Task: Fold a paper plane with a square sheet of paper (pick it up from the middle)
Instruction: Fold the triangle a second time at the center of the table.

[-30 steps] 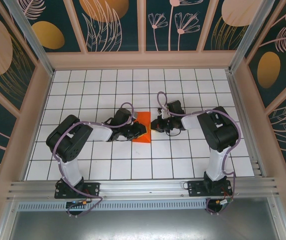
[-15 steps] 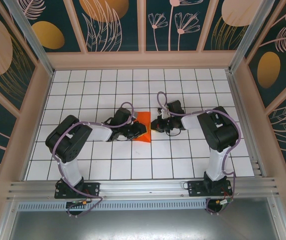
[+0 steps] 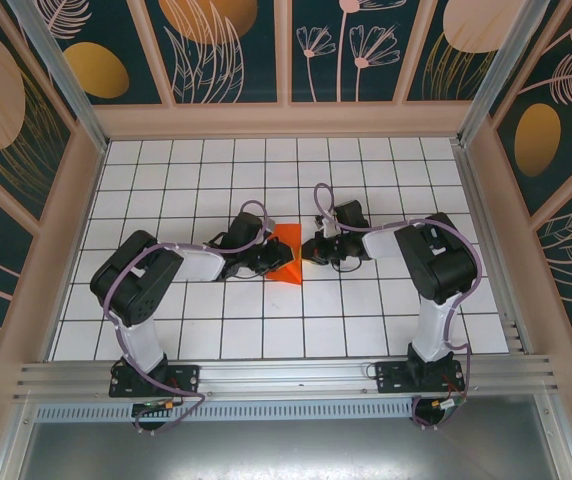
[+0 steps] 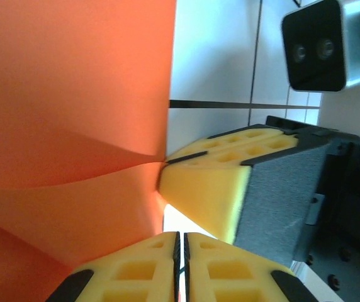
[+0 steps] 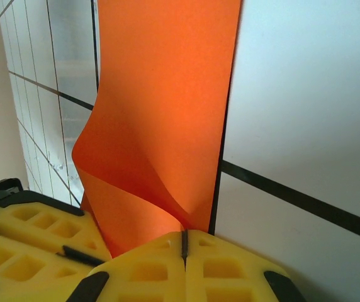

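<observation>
Right tool (image 5: 183, 242) clamped on square sheet of paper (image 5: 161, 94); left tool (image 4: 180, 245) slightly open beside it.

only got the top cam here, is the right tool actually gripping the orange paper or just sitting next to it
Observer: Gripping. In the right wrist view the right tool is shut, and the edge of the paper runs into the seam between its pads.
Operator: is the sheet flat there
Observer: No. It curls off the table in a curved fold that narrows toward the pinch.
Operator: and the left tool
Observer: The left tool is slightly open. Its own view shows the paper beside it, and I cannot tell if any paper is in the gap.
</observation>
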You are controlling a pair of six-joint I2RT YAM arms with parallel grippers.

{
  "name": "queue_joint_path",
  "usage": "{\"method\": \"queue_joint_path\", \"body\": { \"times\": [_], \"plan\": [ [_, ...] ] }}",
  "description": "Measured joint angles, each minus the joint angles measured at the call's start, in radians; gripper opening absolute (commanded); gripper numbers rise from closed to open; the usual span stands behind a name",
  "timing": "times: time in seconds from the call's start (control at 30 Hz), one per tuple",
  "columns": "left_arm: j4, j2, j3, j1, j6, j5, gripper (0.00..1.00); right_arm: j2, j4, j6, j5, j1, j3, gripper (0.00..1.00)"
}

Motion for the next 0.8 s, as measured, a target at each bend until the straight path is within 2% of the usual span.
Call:
{"method": "queue_joint_path", "body": {
  "times": [0.8],
  "plan": [
    [-0.034, 0.021, 0.000, 0.000, 0.001, -0.011, 0.14, 0.011, -0.017, -0.015, -0.008, -0.002, 0.016, 0.00]
  ]
}}
